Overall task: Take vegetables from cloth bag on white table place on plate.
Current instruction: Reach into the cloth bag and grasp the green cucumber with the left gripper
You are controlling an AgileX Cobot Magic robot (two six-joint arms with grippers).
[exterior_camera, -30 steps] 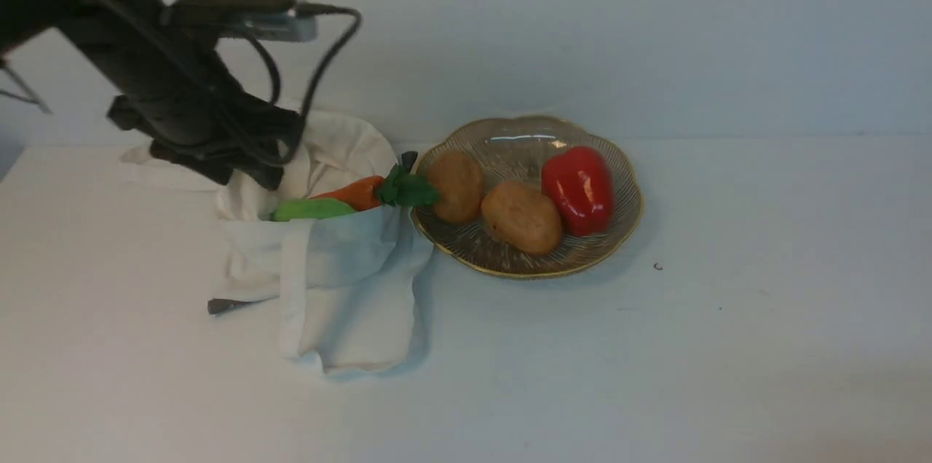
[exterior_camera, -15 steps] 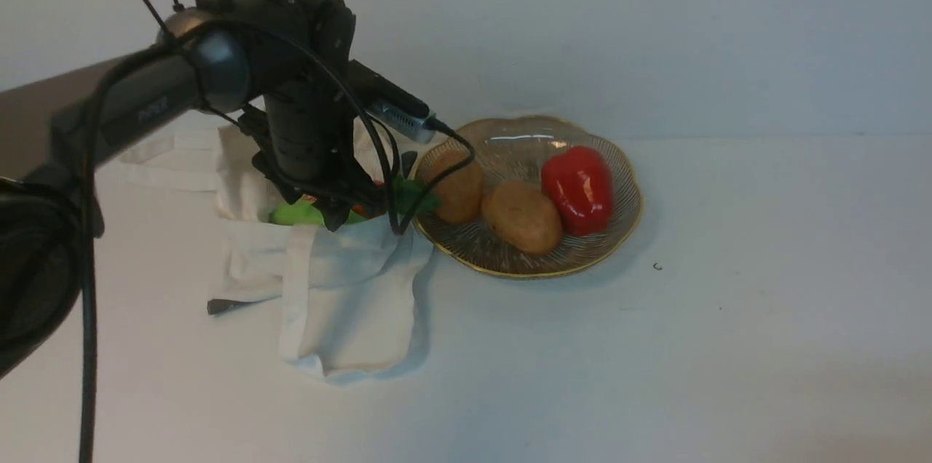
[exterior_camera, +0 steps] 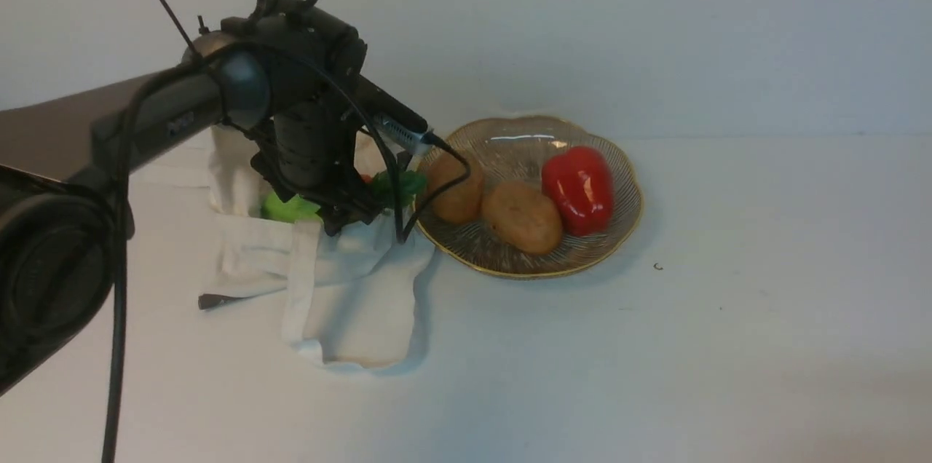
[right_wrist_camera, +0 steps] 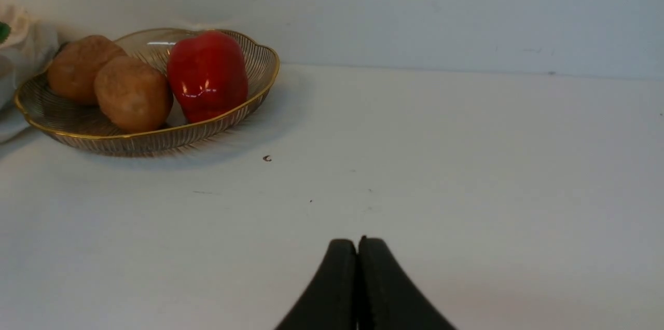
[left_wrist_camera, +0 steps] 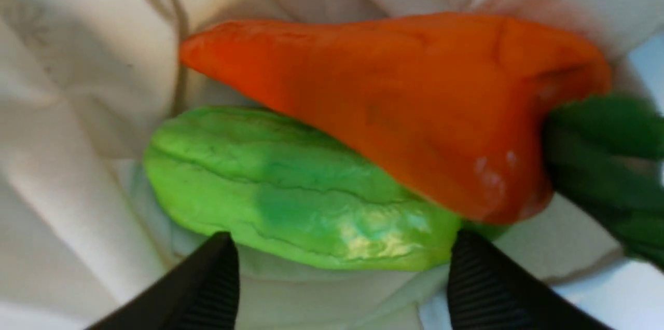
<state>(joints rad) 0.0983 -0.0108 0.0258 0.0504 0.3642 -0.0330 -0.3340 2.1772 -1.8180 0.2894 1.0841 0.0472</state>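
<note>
Clearly, there is some lettering on the left arm (exterior_camera: 175,124), but it is too blurred to read; I can make out no other writing. Taking clock directions from the front view, the green cucumber (left_wrist_camera: 301,190) lies in the mouth of the cloth bag (exterior_camera: 364,317), and the part of it that shows sits toward 9 o'clock from the left gripper (left_wrist_camera: 342,252). The orange carrot (left_wrist_camera: 394,86) rests across the cucumber, and its leafy top (exterior_camera: 400,186) pokes out toward 2 o'clock of that gripper, reaching the plate's near side.

The left gripper's fingers stand wide apart over the bag, near the cucumber, with nothing clamped between them; whether a fingertip touches it, I cannot tell. The right gripper (right_wrist_camera: 358,247) has its fingertips together, holding nothing, above the white worktop (exterior_camera: 655,368).

Roughly at 3 o'clock from the left gripper, just beside the bag, is the gold-rimmed glass plate (exterior_camera: 510,275). Inside it, one brown potato (exterior_camera: 456,186) sits at 9 o'clock, another potato (exterior_camera: 522,218) at 6 o'clock, and a glossy red pepper (exterior_camera: 577,190) at 3 o'clock.
</note>
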